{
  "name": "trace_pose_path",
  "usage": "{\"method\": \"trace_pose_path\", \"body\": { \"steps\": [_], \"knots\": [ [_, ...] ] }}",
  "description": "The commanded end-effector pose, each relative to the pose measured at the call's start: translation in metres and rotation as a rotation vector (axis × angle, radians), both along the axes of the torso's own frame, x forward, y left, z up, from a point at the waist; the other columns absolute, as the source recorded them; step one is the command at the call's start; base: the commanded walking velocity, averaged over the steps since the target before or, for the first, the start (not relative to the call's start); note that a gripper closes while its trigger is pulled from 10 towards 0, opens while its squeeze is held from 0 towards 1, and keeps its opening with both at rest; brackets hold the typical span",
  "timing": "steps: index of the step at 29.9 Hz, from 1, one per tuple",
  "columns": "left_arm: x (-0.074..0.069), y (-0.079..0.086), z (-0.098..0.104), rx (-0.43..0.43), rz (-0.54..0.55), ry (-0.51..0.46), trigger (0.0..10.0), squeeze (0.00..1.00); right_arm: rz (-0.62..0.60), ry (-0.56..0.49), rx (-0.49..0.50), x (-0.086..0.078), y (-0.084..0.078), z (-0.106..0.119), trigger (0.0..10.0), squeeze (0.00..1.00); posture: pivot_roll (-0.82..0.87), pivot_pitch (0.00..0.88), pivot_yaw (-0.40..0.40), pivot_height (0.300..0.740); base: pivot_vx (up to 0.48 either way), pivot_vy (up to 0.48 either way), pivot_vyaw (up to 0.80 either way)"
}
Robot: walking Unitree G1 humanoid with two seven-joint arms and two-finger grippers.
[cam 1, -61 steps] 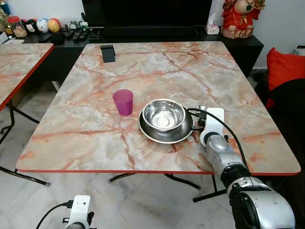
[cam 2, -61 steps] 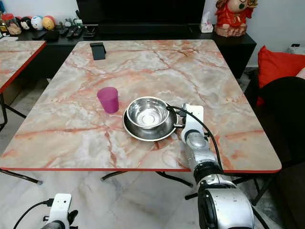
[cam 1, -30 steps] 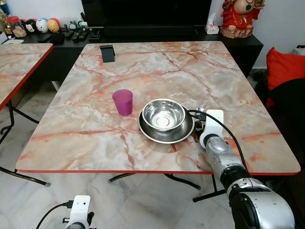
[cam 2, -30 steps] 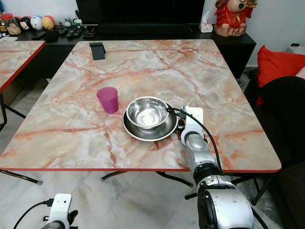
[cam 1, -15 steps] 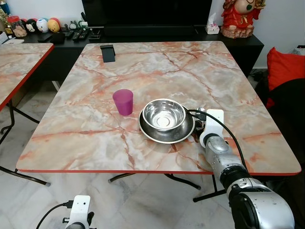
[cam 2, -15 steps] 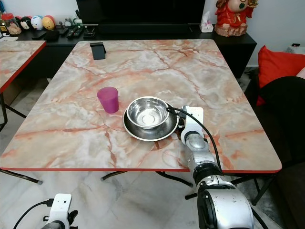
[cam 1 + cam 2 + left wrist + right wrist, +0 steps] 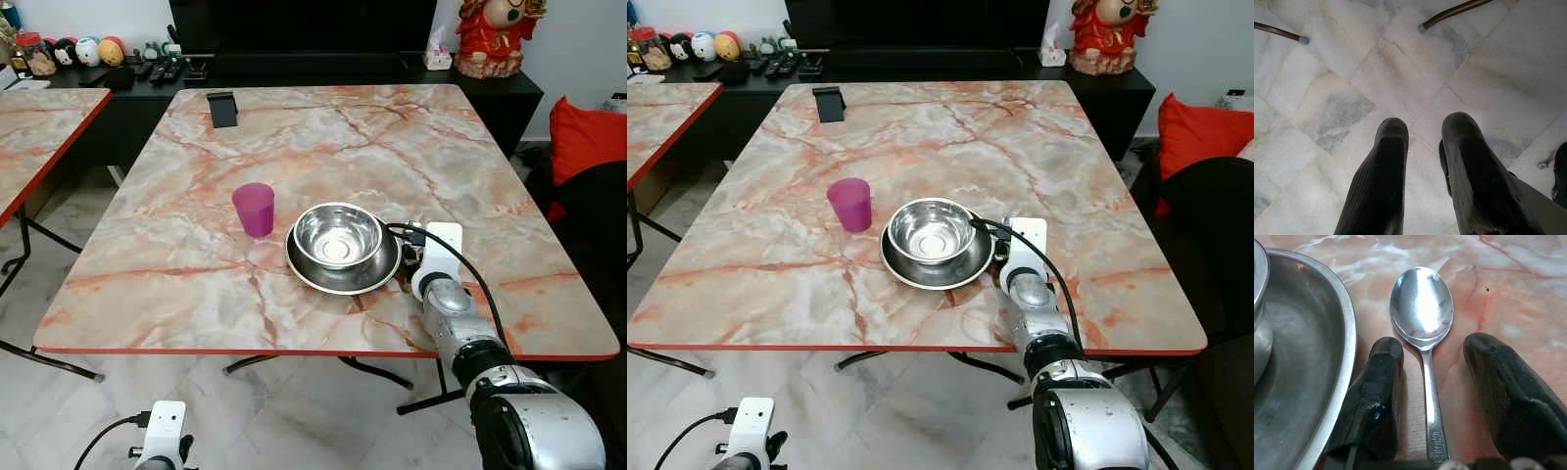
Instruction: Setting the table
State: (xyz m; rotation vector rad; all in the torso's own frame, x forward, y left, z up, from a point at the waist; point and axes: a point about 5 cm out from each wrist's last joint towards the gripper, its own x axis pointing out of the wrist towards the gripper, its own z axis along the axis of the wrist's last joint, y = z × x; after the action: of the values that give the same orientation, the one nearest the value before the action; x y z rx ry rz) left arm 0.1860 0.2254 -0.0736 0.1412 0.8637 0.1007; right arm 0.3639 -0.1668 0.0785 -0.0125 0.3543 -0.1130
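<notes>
Low over the marble counter, right gripper with jaws spread apart, one black finger on each side of a spoon's handle, neither pressing it. Spoon flat on the counter, bowl facing up, lying between the fingers and pointing away from the wrist, just beside the rim of a steel plate. At 3 o'clock of that plate, seen from the head, the right wrist and its white camera block. On the plate, a steel bowl, upright. At 10 o'clock of the bowl, near but apart, a purple cup, upright. Far across the counter at 11 o'clock, a small black stand near the far edge. Down beneath the counter's near edge, left gripper hanging idle over pale floor tiles, jaws slightly parted and holding nothing. At 9 o'clock, a second marble counter with a red edge.
</notes>
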Motion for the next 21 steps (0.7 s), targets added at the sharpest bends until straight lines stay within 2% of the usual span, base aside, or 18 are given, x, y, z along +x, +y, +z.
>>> {"method": "trace_pose_path", "body": {
  "steps": [1, 21],
  "knots": [
    [-0.0046, 0.0045, -0.0016, 0.021, 0.000, 0.024, 10.0, 0.00, -0.010, -0.015, 0.006, 0.0009, -0.0010, 0.0020, 10.0, 0.00, 0.00, 0.016, 0.015, 0.740, 0.000, 0.000, 0.00],
    [-0.0045, 0.0044, -0.0016, 0.020, -0.003, 0.025, 10.0, 0.00, -0.031, -0.065, -0.008, 0.0049, -0.0031, 0.0110, 10.0, 0.00, 0.00, 0.012, 0.014, 0.740, 0.000, 0.000, 0.00]
  ]
}}
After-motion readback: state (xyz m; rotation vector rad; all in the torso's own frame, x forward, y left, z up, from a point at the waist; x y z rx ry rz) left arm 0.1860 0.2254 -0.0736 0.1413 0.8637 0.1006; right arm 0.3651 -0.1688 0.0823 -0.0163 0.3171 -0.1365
